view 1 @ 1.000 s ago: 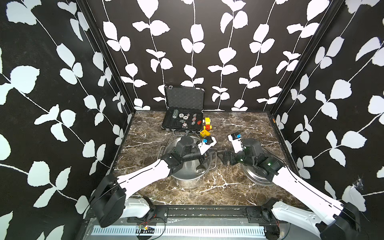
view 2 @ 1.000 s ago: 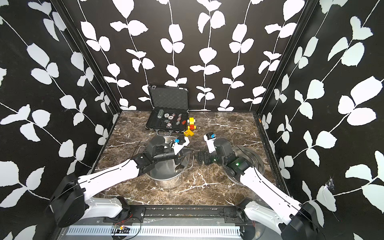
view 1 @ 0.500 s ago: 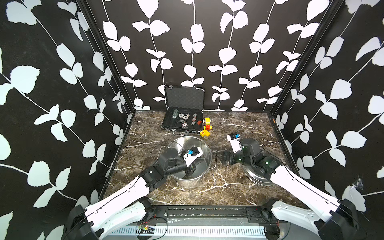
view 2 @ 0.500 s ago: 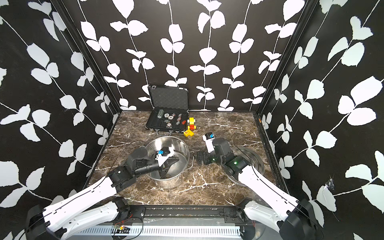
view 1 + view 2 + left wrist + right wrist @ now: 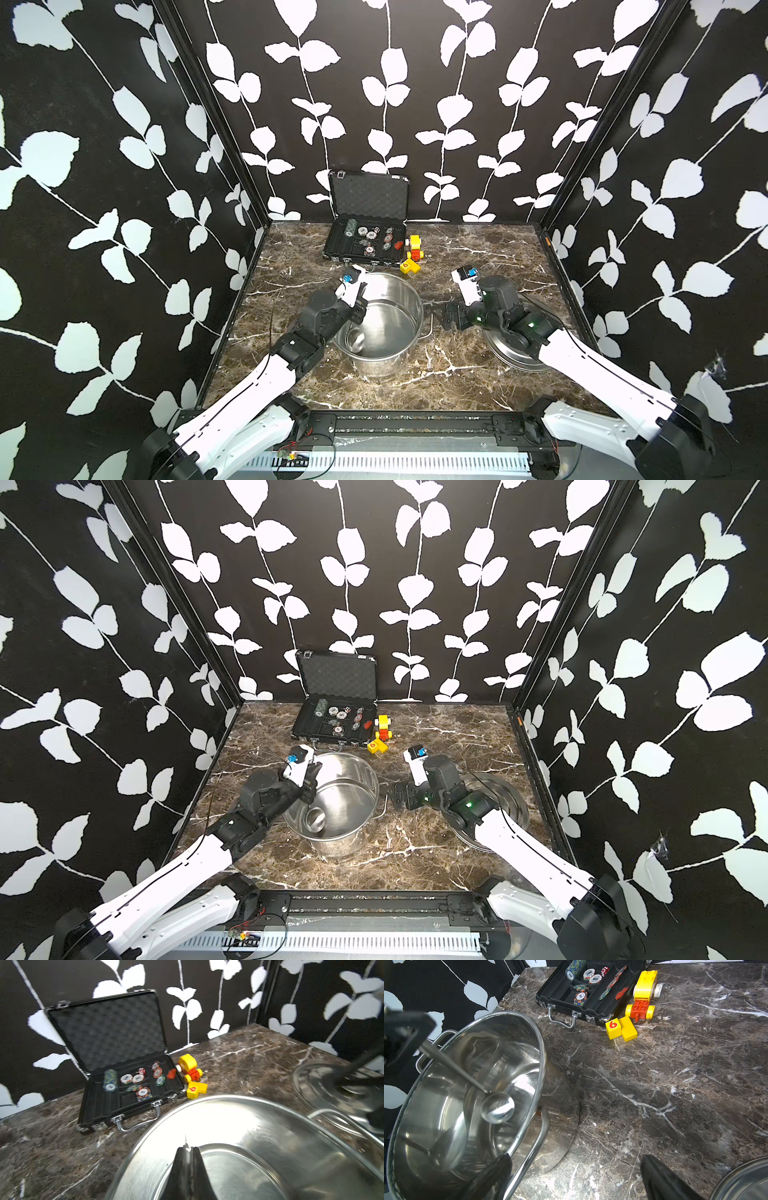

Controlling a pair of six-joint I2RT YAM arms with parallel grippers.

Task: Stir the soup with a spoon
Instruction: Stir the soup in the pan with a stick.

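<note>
My left gripper (image 5: 187, 1149) is pressed tight together. It pinches the thin top end of the spoon (image 5: 497, 1108), so the spoon cannot slip while I stir. I hold it high at the left edge of the pot (image 5: 384, 365). That way the long handle slants down and the little round bowl hangs low inside, near the bottom. I think I am in the middle of stirring. The pot looks shiny and bare inside, and I see no soup.

Behind the pot sit an open black case (image 5: 368, 247) and some yellow toy blocks (image 5: 411, 259). They are out of my way.

My right gripper (image 5: 576, 1178) is spread wide open and holds nothing. It waits at the pot's right handle, maybe to keep the pot from sliding. I cannot tell if it touches. The lid (image 5: 513, 808) lies flat on the table under my right arm, so the pot is open.
</note>
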